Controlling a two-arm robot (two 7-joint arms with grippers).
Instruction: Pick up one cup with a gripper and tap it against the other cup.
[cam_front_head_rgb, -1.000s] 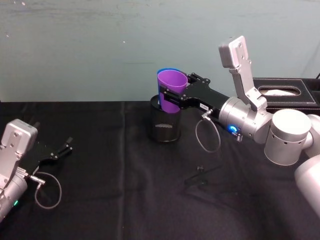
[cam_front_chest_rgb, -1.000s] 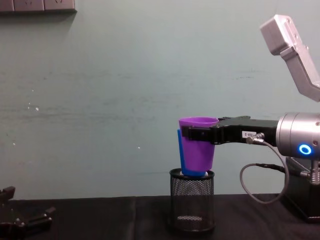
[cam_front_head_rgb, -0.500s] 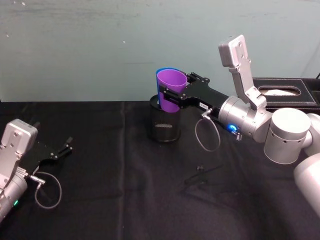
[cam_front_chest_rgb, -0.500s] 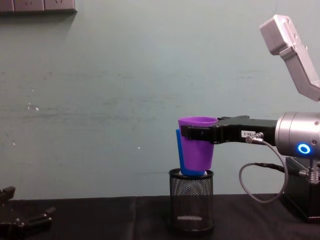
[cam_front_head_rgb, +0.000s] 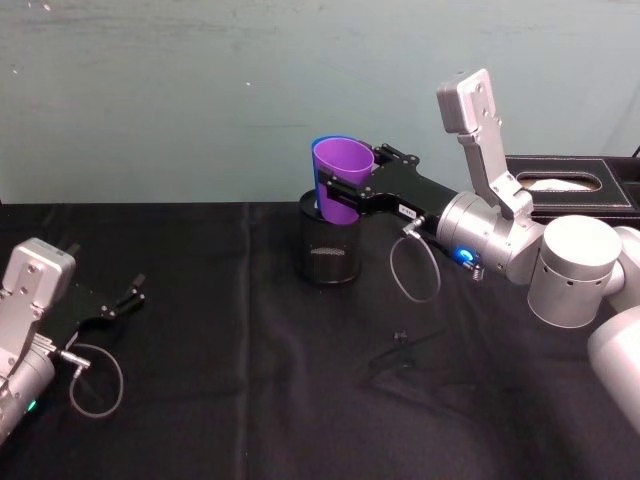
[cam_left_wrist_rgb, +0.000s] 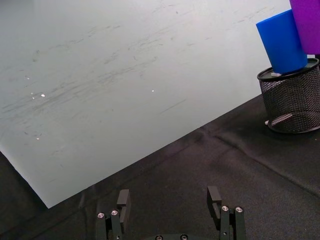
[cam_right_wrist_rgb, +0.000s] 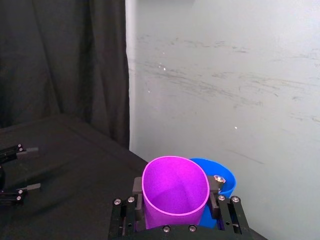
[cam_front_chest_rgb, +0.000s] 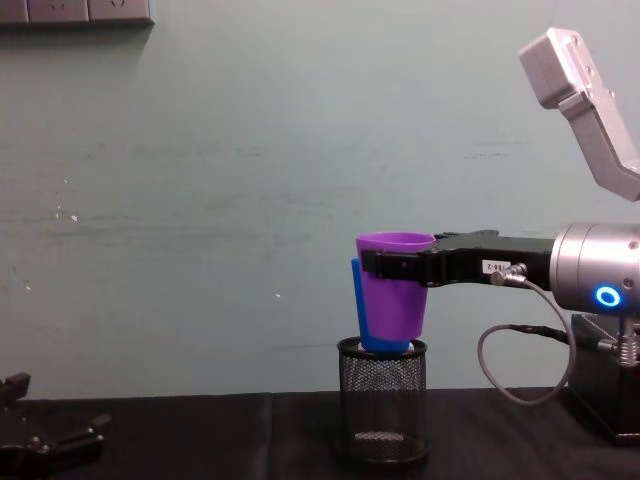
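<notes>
We had edged the purple cup (cam_front_chest_rgb: 395, 300) barely toward nine o'clock, right gripper (cam_front_chest_rgb: 380, 266) pinching it, blue cup (cam_left_wrist_rgb: 281, 42) just beside, open air beyond; left gripper (cam_left_wrist_rgb: 169, 200) parked, spread.

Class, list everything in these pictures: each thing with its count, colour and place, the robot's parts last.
tablecloth: one, black, spread under everything
mesh holder: one, black, on the tablecloth, middle rear
blue cup: one, bright blue, standing on top of the mesh holder
purple cup: one, purple, held up beside the blue cup
tissue box: one, black, rear right
small item: one, black, on the tablecloth right of centre; unidentifiable
right gripper: one, black, shut on the purple cup
left gripper: one, black, open, idle at the left
</notes>
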